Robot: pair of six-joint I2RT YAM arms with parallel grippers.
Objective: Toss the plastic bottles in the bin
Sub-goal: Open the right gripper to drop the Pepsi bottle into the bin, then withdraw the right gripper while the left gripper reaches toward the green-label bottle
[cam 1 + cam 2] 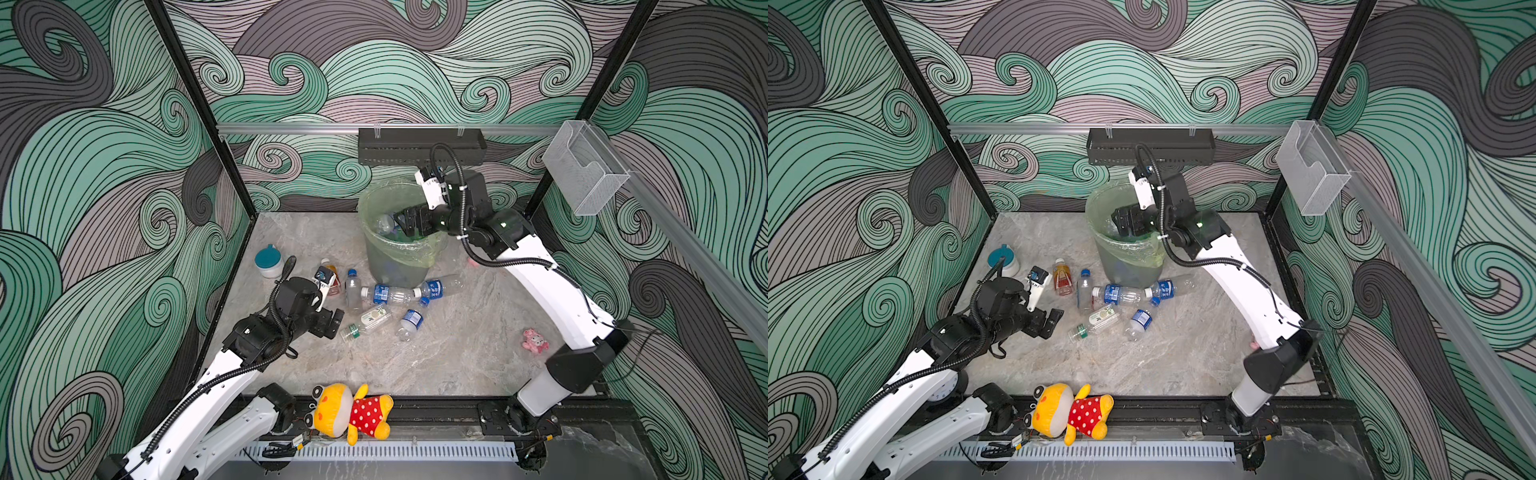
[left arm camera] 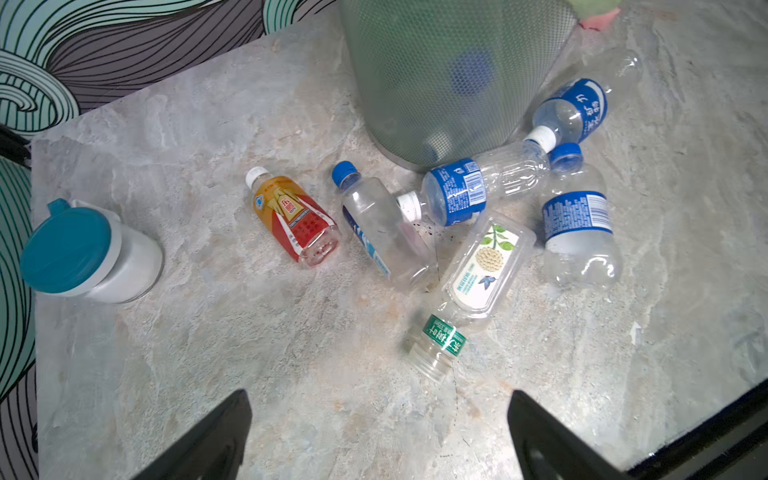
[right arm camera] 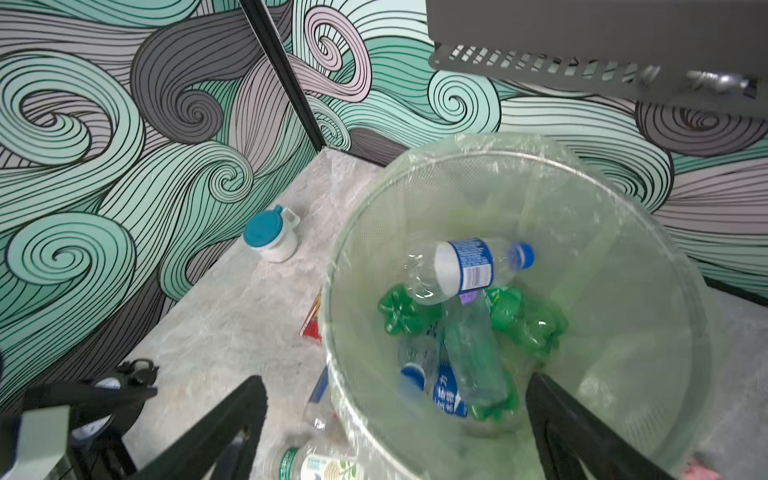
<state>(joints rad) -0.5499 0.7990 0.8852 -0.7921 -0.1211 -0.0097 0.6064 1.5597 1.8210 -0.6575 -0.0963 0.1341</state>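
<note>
Now, arm outstretched, right pincer (image 1: 403, 222) gapes over the bin (image 1: 395, 257).

The right gripper (image 1: 1122, 222) hangs over the bin's (image 1: 1129, 262) mouth. Six bottles (image 1: 1115, 294) lie on the floor (image 1: 1183, 357) before it, the left gripper (image 1: 1050, 323) beside them.

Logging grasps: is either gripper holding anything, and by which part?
Nothing is held. The left gripper is open above the table; the right gripper is open over the bin, a bottle loose inside.
</note>
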